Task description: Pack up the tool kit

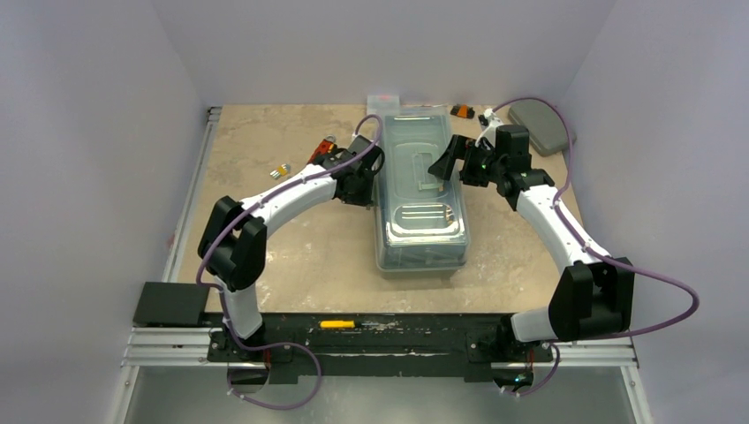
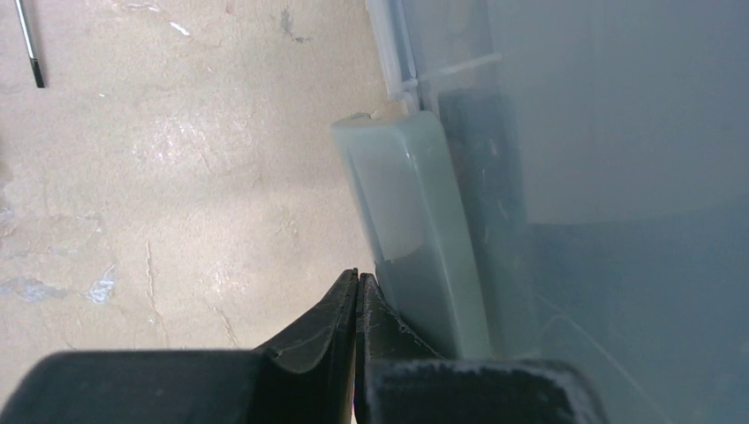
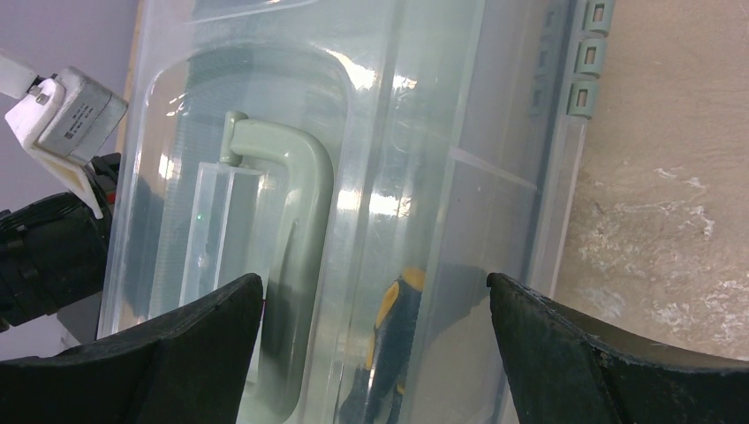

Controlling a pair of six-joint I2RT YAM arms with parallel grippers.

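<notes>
The sage-green toolbox (image 1: 422, 199) stands in the middle of the table with its translucent lid down. My left gripper (image 1: 366, 177) is shut and empty, its tips (image 2: 357, 276) right beside the box's left-side latch (image 2: 408, 221). My right gripper (image 1: 448, 163) is open above the lid (image 3: 459, 132), its jaws wide apart (image 3: 375, 284) next to the top handle (image 3: 296, 212). A yellow-and-black tool handle (image 3: 395, 331) shows inside through the lid. Red-handled pliers (image 1: 322, 148) and a small yellow piece (image 1: 281, 170) lie left of the box. An orange-and-black tool (image 1: 461, 111) lies behind it.
A flat grey pad (image 1: 540, 125) lies at the back right and a small white box (image 1: 385, 97) behind the toolbox. A thin metal shaft (image 2: 31, 44) lies on the table left of the box. A yellow item (image 1: 337, 324) rests on the front rail. Walls close in three sides.
</notes>
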